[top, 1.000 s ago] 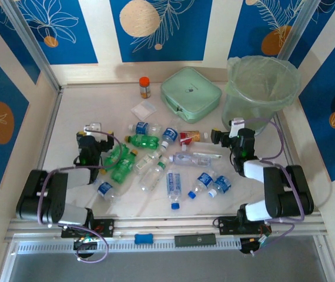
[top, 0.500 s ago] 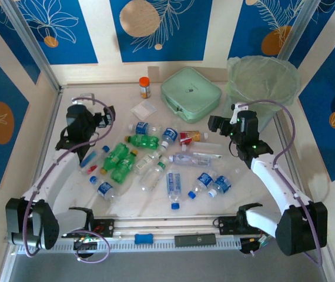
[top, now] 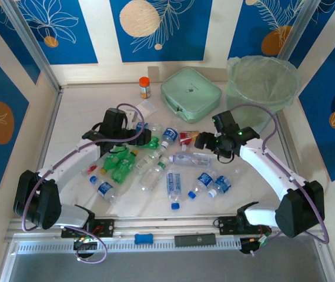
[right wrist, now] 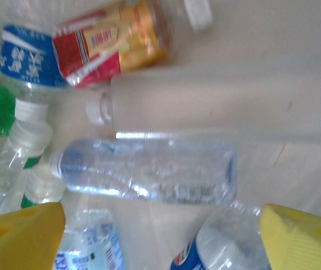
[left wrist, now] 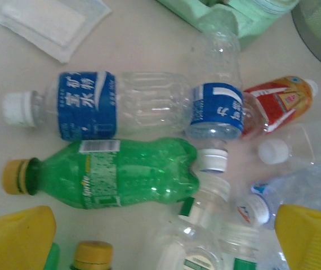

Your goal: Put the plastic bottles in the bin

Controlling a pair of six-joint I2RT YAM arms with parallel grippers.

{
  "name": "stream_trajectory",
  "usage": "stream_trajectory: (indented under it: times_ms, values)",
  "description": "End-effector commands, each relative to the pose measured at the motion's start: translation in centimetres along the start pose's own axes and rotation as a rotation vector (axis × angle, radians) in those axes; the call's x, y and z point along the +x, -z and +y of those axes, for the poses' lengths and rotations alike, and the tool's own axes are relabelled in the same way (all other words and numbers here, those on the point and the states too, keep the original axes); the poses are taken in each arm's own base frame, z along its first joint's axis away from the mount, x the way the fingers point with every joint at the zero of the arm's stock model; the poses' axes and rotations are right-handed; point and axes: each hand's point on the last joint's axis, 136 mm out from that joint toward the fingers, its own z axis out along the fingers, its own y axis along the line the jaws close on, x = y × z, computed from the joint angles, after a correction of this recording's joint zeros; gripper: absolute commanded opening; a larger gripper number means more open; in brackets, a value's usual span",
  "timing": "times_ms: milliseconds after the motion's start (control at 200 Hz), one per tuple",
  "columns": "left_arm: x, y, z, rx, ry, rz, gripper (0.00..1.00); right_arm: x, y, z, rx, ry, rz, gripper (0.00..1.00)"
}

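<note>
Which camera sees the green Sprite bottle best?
The left wrist camera: the green Sprite bottle lies whole and close, from yellow cap to base. The top camera shows it small and far away. The right wrist camera catches a green sliver at its left edge, probably the base.

I can read "Sprite" on the green bottle (left wrist: 110, 174). The clear bottle (left wrist: 93, 106) touching it has white Chinese characters on a blue band, too blurred to make out. The red-labelled bottle (right wrist: 110, 39) carries a barcode, digits unreadable.
</note>
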Motion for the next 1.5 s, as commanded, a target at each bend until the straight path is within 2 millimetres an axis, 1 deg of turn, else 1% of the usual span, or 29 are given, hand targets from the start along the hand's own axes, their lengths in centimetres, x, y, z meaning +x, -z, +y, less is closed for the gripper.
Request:
stream_trajectory:
  times_ms: [0,40,85,180,260,360,400,485,575,700,835,950,1100,1301,1496]
  values:
    - [-0.4,0.3,-2.1,0.072,0.027,0.006,0.99,3.7,-0.8,-0.3,0.018,-0.189,0.126,0.84]
    - [-0.3,0.2,-2.3,0.079,0.029,0.007,0.99,4.1,-1.4,0.5,-0.017,-0.214,0.136,0.80]
    - [-0.3,0.3,-2.4,0.084,0.026,0.003,0.99,4.1,-1.9,1.3,-0.041,-0.191,0.119,0.79]
    - [-0.3,0.3,-2.4,0.083,0.022,0.001,0.99,3.8,-2.4,0.9,0.022,-0.180,0.112,0.79]
    - [-0.3,0.4,-2.5,0.084,0.030,-0.004,0.99,4.1,-2.8,1.4,0.026,-0.198,0.147,0.79]
    - [-0.2,0.4,-2.5,0.082,0.049,-0.011,0.99,5.0,-3.2,2.2,0.021,-0.311,0.163,0.80]
    - [-0.3,0.5,-2.4,0.081,0.055,-0.016,0.99,5.1,-3.4,3.0,-0.003,-0.358,0.152,0.80]
    - [-0.3,0.6,-2.3,0.070,0.064,-0.026,0.99,5.1,-3.6,4.4,-0.043,-0.455,0.095,0.79]
    - [-0.5,0.8,-2.2,0.065,0.067,-0.037,0.99,4.9,-4.0,4.9,-0.041,-0.547,0.030,0.79]
    - [-0.6,1.0,-2.1,0.059,0.066,-0.044,0.99,4.9,-5.1,4.9,-0.039,-0.692,0.019,0.78]
    - [-0.7,1.3,-2.1,0.055,0.066,-0.054,0.99,4.4,-6.1,4.1,-0.024,-0.803,-0.019,0.75]
    - [-0.9,1.5,-2.2,0.057,0.074,-0.062,0.99,3.9,-7.0,3.8,-0.015,-0.851,-0.021,0.75]
    - [-0.9,1.7,-2.3,0.062,0.082,-0.070,0.99,3.4,-9.1,3.7,-0.023,-0.918,0.006,0.73]
    - [-1.1,1.9,-2.3,0.062,0.091,-0.078,0.99,3.9,-11.6,3.2,-0.005,-0.986,0.050,0.72]
    - [-1.1,1.9,-2.2,0.057,0.094,-0.083,0.99,3.6,-12.4,3.0,0.009,-0.985,0.035,0.71]
